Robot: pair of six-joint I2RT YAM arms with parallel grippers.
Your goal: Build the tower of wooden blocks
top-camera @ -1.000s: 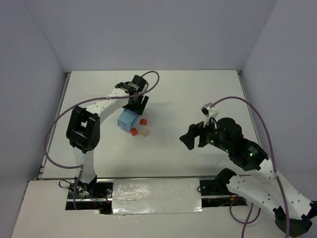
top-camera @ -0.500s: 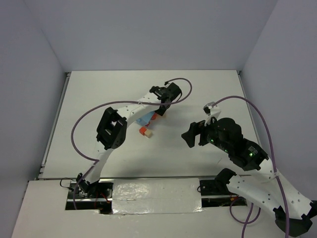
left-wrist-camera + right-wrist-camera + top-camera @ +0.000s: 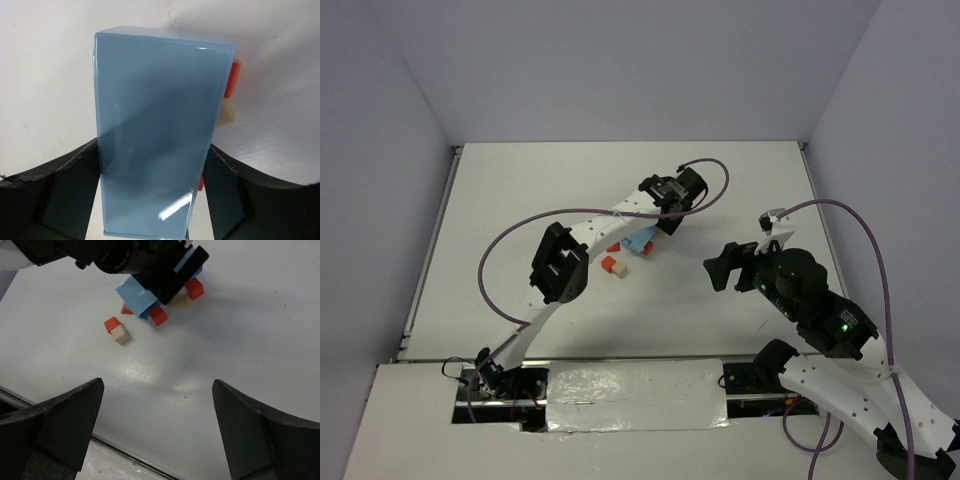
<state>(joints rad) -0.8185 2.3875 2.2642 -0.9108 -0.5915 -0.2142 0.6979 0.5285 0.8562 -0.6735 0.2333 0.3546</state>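
Tray (image 3: 160, 100) is clamped by L gripper (image 3: 152, 192); blocks (image 3: 113, 324) prob. being dumped. R gripper (image 3: 157, 425) is spread wide, empty. Next: tray to be set aside.

Robotics lab test cell: bare white worktop (image 3: 520, 200), plain grey enclosure walls (image 3: 620, 60), two bolted arms (image 3: 560, 275), trailing purple cables (image 3: 481, 270).

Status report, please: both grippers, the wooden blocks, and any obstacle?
Left gripper shut on light-blue rectangular tray, tilted. Right gripper open, empty. Small red-orange and pale tan wooden blocks lie loose, none visibly stacked. Tray overhangs several blocks.
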